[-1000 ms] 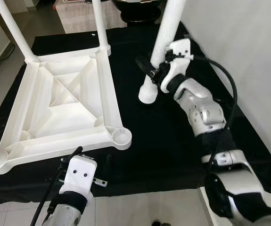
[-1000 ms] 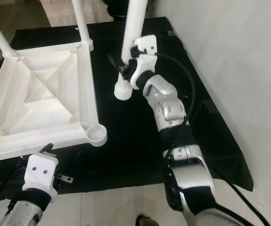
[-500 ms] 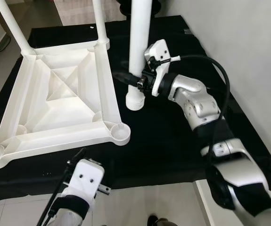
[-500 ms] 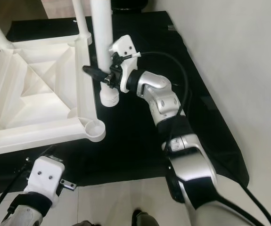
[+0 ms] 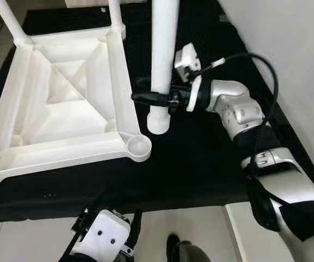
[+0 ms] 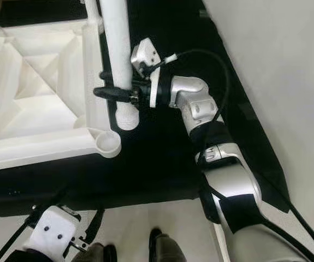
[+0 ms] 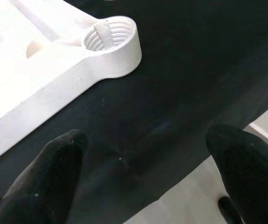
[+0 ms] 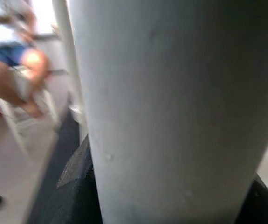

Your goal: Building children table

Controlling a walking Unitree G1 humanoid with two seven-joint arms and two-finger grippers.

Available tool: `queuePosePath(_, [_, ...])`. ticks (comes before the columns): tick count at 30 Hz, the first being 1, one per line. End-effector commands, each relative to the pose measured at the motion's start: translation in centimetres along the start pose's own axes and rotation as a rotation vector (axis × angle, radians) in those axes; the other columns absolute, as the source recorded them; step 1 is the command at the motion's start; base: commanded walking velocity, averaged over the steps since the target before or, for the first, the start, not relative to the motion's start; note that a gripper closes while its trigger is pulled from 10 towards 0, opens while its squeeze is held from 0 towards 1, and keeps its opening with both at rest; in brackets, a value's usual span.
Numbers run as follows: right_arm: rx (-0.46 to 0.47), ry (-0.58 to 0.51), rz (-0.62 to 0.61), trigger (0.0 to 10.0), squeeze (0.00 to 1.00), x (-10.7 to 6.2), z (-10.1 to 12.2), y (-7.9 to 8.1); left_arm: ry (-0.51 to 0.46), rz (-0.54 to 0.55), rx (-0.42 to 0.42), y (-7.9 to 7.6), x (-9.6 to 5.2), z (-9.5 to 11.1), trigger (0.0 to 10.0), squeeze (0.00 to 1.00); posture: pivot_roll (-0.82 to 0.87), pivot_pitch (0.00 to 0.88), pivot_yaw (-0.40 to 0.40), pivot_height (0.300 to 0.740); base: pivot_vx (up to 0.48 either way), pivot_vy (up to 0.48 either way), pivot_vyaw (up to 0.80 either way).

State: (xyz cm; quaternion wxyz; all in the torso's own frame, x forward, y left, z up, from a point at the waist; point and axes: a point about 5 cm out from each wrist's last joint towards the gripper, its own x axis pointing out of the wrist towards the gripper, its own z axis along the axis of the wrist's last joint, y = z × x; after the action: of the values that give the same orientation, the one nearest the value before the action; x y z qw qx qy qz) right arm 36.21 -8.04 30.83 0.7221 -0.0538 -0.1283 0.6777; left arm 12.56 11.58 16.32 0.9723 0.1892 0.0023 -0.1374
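Two tools: nearest, the left tool [image 7: 138, 182] hangs with fingers apart above the black mat [image 5: 200, 164]. Beyond, the right tool [image 5: 154, 98] clamps the white table leg [image 5: 162, 54] low, just beside the upturned tabletop's empty corner socket [image 5: 139, 144]; light, stiff, slippery plastic.

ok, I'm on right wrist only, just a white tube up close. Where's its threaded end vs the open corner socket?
Observer: The leg is upright in the right gripper; its threaded end hangs just beyond the empty corner socket, not over it.
Operator: Touching the tabletop?
Observer: Cannot tell; it sits close beside the rim of the upturned tabletop.
Operator: Left arm?
Observer: The left gripper is low over the black mat, jaws open, holding nothing.
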Motion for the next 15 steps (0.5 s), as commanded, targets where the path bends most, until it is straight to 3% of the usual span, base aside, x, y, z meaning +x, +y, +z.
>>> queuePosePath(1, [-0.006,-0.086,0.108,10.0,0.00,0.9,1.2,1.0,0.028,-0.001,0.028,0.0,-0.5,-0.1,10.0,0.00,0.05,0.326,-0.029,0.740,0.000,0.000,0.00])
queuePosePath(3, [-0.001,-0.137,0.156,10.0,0.00,1.7,1.4,2.0,0.026,0.004,0.044,0.1,-0.6,0.0,10.0,0.00,0.06,0.333,-0.020,0.740,0.000,0.000,0.00])
queuePosePath(7, [-0.003,-0.155,0.158,10.0,0.00,2.1,1.4,2.2,0.024,0.005,0.050,0.1,-0.5,0.1,10.0,0.00,0.05,0.340,-0.021,0.740,0.000,0.000,0.00])
queuePosePath(15, [-0.076,-0.219,-0.086,10.0,0.00,3.0,2.6,0.5,0.014,0.033,0.075,0.5,0.3,-0.2,10.0,0.00,0.01,0.305,-0.006,0.740,0.000,0.000,0.00])
